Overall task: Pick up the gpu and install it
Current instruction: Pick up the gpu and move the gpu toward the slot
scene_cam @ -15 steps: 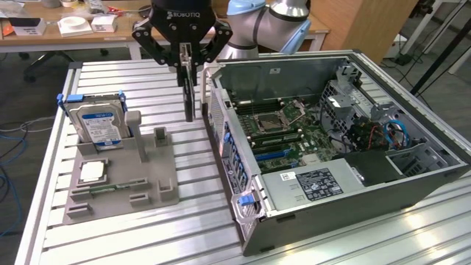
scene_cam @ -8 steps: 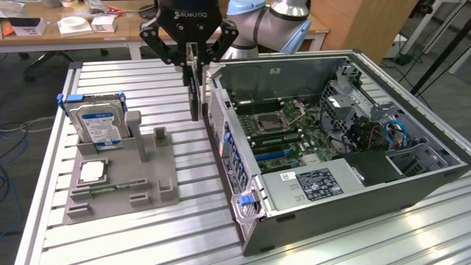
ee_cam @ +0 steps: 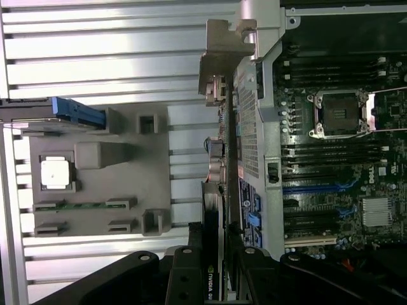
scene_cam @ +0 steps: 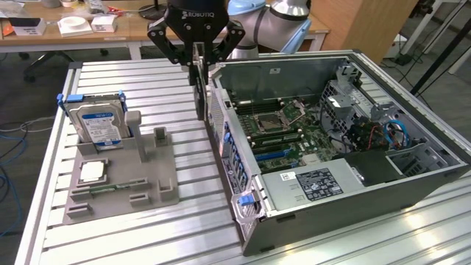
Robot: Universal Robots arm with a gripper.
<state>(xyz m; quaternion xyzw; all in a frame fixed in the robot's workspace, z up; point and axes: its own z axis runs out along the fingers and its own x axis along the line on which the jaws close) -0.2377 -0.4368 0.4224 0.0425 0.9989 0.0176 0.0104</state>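
A silver aluminium table (scene_cam: 147, 232) (ee_cam: 95, 51), its top made of long grooved slats with a raised rail along the edge, carries two things. A grey moulded parts holder (scene_cam: 121, 176) (ee_cam: 95, 184) with posts and pockets lies flat on the slats at the exterior view's left. An open tower computer case (scene_cam: 331, 204) (ee_cam: 251, 127) lies on its side at the exterior view's right, open face up. A strip of bare slats separates them.

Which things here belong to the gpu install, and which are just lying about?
In the job:
gpu, held upright in the gripper
open computer case
its motherboard

Lying about:
hard drive
processor chip
grey holder they sit in
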